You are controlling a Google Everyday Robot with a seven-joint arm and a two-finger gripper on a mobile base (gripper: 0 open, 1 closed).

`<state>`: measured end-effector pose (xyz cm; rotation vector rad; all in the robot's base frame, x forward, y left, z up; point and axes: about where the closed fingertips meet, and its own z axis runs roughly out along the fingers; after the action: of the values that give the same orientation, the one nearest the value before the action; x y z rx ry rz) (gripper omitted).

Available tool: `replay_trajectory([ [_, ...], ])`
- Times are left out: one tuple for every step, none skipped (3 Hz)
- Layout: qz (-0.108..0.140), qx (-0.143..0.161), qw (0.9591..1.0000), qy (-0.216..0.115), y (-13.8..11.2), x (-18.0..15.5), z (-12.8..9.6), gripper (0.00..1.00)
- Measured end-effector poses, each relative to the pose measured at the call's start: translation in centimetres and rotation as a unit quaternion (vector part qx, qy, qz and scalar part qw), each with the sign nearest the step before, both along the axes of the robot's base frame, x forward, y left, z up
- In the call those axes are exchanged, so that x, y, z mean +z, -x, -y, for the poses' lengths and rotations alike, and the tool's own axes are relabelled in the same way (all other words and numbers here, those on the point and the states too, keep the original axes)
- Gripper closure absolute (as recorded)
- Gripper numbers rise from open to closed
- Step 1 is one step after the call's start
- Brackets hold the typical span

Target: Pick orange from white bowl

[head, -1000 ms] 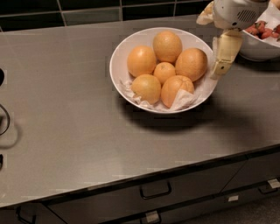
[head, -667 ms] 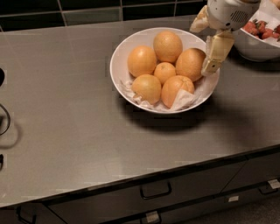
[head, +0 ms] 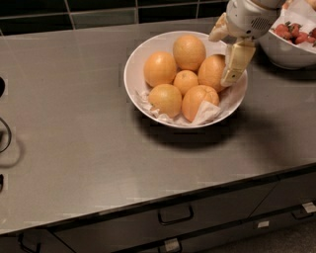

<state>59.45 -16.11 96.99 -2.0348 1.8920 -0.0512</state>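
On the counter [head: 74,148]: a grey, matt, faintly streaked top is seen, running the full width of the view.
Behind it: dark wall tiles [head: 98,10] with pale joints are noted.
Below it: dark drawers [head: 197,217] with black loop handles are fitted along the front edge.
Left edge: dark curved shapes are cut off by the frame; what they are cannot be told.
Bowl [head: 132,74]: wide, white and glossy, it is set right of the counter's centre, with its shadow cast forward.
Paper [head: 205,112]: crumpled white lining is seen under the fruit, mostly at the near rim.
Orange [head: 211,73]: it is lodged at the right side of the bowl, touching its neighbours.
Other oranges [head: 160,69]: five are counted, with a smaller one in the middle.
Gripper [head: 231,74]: pale and angled downward over the bowl's right rim, it is placed against the orange's right side; it is spread wide.
Strawberry bowl [head: 284,54]: it is placed at the far right, just beside the bowl.
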Motion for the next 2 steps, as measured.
replay_trajectory([
  [0.000,0.000,1.0000,0.000,0.00,-0.01,0.00,0.20],
  [-0.005,-0.010,0.9999,-0.002,0.34,-0.80,0.57,0.22],
])
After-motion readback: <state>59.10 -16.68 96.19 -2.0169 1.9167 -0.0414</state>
